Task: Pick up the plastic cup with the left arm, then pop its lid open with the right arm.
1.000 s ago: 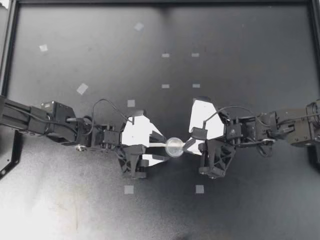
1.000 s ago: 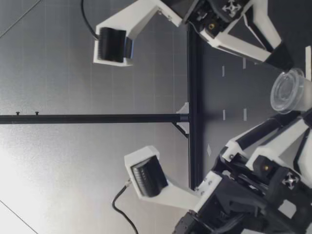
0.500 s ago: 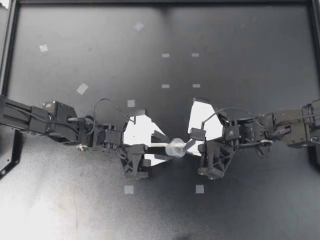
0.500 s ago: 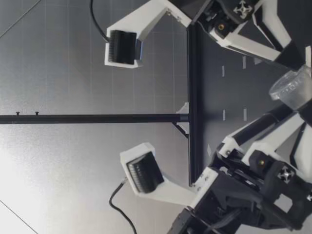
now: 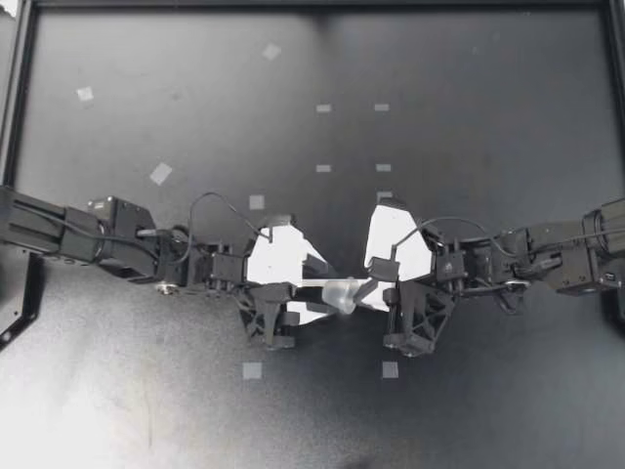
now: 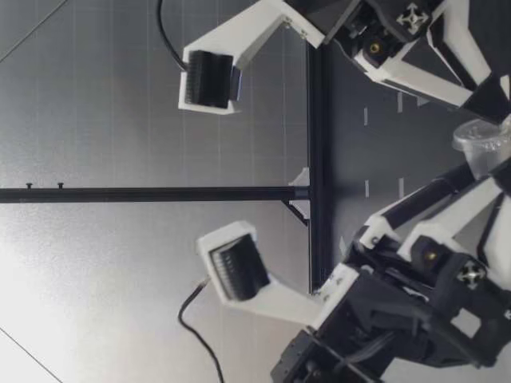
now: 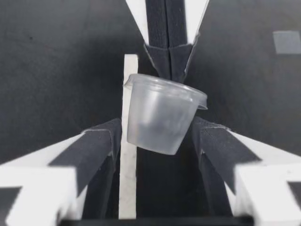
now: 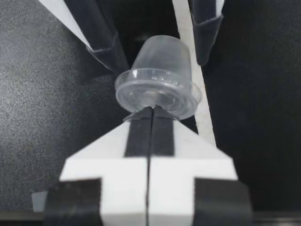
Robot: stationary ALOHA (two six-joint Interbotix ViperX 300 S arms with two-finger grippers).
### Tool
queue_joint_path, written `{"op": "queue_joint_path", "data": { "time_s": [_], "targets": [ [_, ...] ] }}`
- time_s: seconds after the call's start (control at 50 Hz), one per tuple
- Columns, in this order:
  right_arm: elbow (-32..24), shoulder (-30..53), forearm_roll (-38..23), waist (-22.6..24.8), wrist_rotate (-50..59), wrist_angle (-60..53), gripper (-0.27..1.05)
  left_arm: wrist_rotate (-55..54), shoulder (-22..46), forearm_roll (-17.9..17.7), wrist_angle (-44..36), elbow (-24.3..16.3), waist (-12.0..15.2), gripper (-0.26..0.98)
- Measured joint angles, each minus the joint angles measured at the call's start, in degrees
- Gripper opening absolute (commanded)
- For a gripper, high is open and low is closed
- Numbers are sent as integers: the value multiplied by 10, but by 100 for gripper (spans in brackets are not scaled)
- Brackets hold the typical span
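A small clear plastic cup (image 5: 342,293) hangs tipped on its side above the black table (image 5: 469,98), between my two grippers. My right gripper (image 5: 364,290) is shut on the cup's rim. In the right wrist view its closed tips (image 8: 151,110) pinch the rim of the cup (image 8: 160,70). My left gripper (image 5: 327,290) is open, with the cup's body between its fingers. In the left wrist view the cup (image 7: 162,115) sits between the dark fingers (image 7: 101,146), base toward the wrist. The low view shows the cup (image 6: 483,144) just above the table.
Small white tape squares dot the table, among them one (image 5: 160,174) at the far left and two (image 5: 252,370) (image 5: 390,369) near the front. A black frame (image 5: 20,88) borders the table. A narrow white strip (image 7: 130,141) runs beside the cup.
The cup has tipped from mouth-up onto its side. Both grippers stayed at about the same height. The left gripper's fingers now straddle the cup's body.
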Motion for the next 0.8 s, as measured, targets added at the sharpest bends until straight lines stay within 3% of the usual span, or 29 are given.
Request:
{"op": "queue_joint_path", "data": {
  "time_s": [0.14,0.5,0.7,0.8],
  "targets": [
    [0,0,0,0,0,0,-6,6,6,0,18,-8,0,51],
    [3,-5,-2,0,0,2,-6,15,6,1,29,-11,0,18],
    [18,-65,-1,0,16,14,-1,14,-28,3,29,3,0,16],
    [39,-112,0,0,42,11,11,19,-67,2,25,22,0,16]
  ]
}}
